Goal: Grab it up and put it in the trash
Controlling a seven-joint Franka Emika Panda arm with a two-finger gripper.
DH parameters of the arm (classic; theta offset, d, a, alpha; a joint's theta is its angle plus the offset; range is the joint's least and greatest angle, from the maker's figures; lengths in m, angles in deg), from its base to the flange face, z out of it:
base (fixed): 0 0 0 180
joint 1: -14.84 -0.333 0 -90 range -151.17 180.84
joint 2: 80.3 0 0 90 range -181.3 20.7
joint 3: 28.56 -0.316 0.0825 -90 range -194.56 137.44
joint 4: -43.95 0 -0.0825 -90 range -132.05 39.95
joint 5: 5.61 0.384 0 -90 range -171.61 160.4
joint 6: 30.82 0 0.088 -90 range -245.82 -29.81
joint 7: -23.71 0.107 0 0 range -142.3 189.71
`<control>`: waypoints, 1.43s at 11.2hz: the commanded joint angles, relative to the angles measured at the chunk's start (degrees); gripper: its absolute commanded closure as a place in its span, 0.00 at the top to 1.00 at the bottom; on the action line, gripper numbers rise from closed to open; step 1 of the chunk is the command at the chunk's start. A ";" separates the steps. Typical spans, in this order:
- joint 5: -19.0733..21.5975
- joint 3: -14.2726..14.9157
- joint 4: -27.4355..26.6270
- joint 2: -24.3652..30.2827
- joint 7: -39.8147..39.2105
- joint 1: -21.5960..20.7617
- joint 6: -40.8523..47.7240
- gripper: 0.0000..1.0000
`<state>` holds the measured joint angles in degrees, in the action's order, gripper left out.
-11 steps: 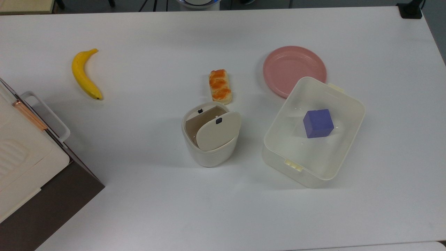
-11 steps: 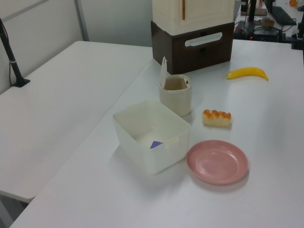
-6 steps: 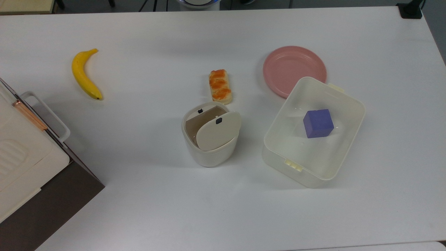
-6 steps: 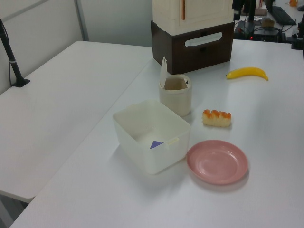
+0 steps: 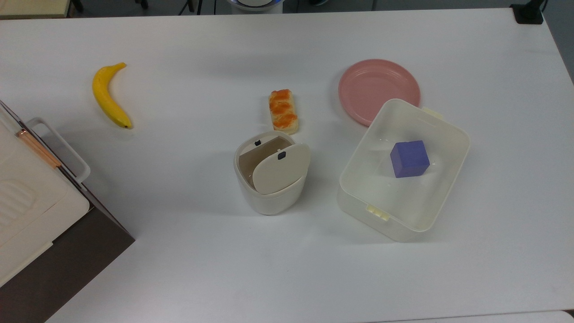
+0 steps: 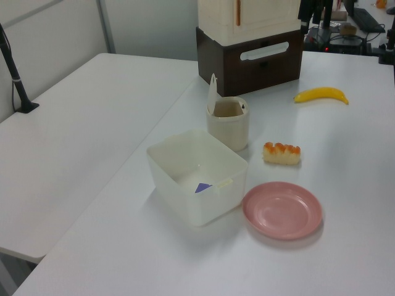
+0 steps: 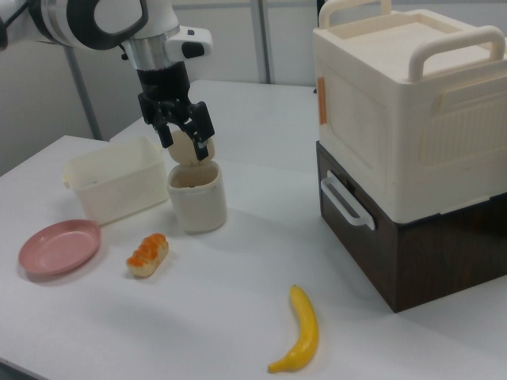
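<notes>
A white table (image 5: 179, 269) spreads before you, with a cream carrier stacked on a dark-brown case (image 7: 404, 103) at the right view's right. Your Panda arm (image 7: 103, 20) reaches in from the right view's upper left. Its gripper (image 7: 186, 141) hangs high up, away from the trash bin (image 5: 269, 202), fingers (image 7: 203, 136) spread apart and holding nothing you can see. The rectangular cream container (image 5: 444, 179) sits beside the bin at the top view's right, its far corner overlapping the pink plate (image 5: 372, 85). The bin's swing lid (image 5: 280, 170) stands tilted, leaving the mouth open. The banana (image 5: 107, 98) lies well apart, at the top view's left. The orange-topped bread slice (image 5: 283, 111) rests just behind the bin. A purple cube (image 5: 409, 158) sits inside the container. Where the paper wad lies, you cannot tell.
</notes>
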<state>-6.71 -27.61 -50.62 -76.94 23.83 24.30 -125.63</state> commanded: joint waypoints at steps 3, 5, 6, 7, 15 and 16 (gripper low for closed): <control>1.98 0.90 -0.53 0.59 -11.11 -0.15 -1.25 1.00; 2.16 0.90 -0.44 0.68 -9.02 -0.15 -0.99 1.00; 2.16 0.90 -0.44 0.68 -6.65 -0.58 -0.81 1.00; 2.16 0.90 -0.35 0.77 -1.76 -0.85 -0.98 1.00; 2.42 0.90 0.09 0.59 9.02 -3.92 -1.34 1.00; 2.34 0.90 0.09 0.50 9.02 -4.10 -1.34 1.00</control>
<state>-5.70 -27.35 -50.01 -76.93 31.45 21.42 -125.83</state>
